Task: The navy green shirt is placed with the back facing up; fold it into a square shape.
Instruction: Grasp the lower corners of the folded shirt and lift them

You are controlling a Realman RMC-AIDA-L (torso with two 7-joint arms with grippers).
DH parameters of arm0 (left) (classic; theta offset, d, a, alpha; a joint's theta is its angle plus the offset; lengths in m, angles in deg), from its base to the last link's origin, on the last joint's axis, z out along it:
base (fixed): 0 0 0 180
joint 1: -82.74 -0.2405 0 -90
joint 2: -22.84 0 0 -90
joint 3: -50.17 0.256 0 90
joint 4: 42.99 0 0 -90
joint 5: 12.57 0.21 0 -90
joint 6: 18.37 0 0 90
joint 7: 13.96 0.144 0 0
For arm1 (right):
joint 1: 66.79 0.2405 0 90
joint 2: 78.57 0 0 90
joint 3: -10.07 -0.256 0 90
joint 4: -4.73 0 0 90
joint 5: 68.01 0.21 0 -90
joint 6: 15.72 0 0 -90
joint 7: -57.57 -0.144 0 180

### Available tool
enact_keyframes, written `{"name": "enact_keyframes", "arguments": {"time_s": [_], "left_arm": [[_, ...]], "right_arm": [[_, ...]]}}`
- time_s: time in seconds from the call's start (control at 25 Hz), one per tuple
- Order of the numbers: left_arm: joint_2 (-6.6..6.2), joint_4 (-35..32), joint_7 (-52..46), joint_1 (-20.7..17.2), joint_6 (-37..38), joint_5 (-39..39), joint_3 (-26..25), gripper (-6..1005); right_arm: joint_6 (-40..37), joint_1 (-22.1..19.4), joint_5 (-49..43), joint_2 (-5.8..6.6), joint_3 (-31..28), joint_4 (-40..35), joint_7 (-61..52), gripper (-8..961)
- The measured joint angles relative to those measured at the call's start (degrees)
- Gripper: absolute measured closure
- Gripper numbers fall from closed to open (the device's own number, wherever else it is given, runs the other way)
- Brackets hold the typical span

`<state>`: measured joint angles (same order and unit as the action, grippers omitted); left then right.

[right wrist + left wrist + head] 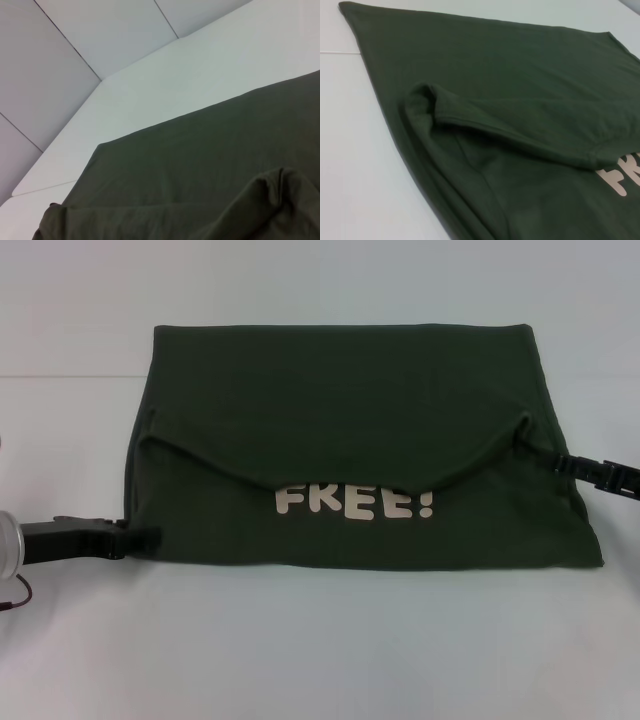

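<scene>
The navy green shirt (340, 400) lies on the white table, folded into a wide band. Its upper layer is turned down toward me in a curved flap (340, 455), below which white letters reading "FREE!" (355, 503) show. My left gripper (135, 538) lies low at the shirt's near left corner, touching the fabric edge. My right gripper (556, 463) meets the shirt's right edge just below the flap's right end. The left wrist view shows the flap's rolled hem (485, 125) close up. The right wrist view shows flat cloth (210, 160) and a raised fold (280, 195).
The white table (320, 650) runs all around the shirt, with a seam line at its far left (60, 375). A red wire (18, 595) hangs by my left arm at the picture's edge. Pale wall panels (60, 60) stand beyond the table.
</scene>
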<state>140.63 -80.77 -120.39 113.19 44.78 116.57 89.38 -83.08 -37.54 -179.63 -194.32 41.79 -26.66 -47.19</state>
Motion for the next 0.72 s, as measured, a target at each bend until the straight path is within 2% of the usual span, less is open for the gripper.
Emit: {"name": "enact_keyframes", "arguments": {"time_s": [0.28,0.48,0.56,0.68,0.72], "left_arm": [[0.03,0.0,0.2,0.2,-0.3,0.2,0.1,567],[0.14,0.0,0.1,0.2,-1.5,0.2,1.9,677],[0.22,0.0,0.1,0.2,-1.7,0.2,2.0,904],[0.23,0.0,0.0,0.2,-1.7,0.2,1.9,921],[0.22,0.0,-0.1,0.2,-1.5,0.2,1.8,927]], "right_arm": [[0.0,0.0,0.0,0.0,0.0,-0.2,-0.1,46],[-0.1,0.0,0.0,0.0,0.0,-0.2,-0.2,49],[-0.2,0.0,0.0,0.0,0.1,-0.2,-0.2,50],[-0.4,0.0,0.0,0.03,0.1,-0.2,-0.2,51],[-1.0,-0.1,0.0,0.39,0.1,-0.4,-1.1,52]]}}
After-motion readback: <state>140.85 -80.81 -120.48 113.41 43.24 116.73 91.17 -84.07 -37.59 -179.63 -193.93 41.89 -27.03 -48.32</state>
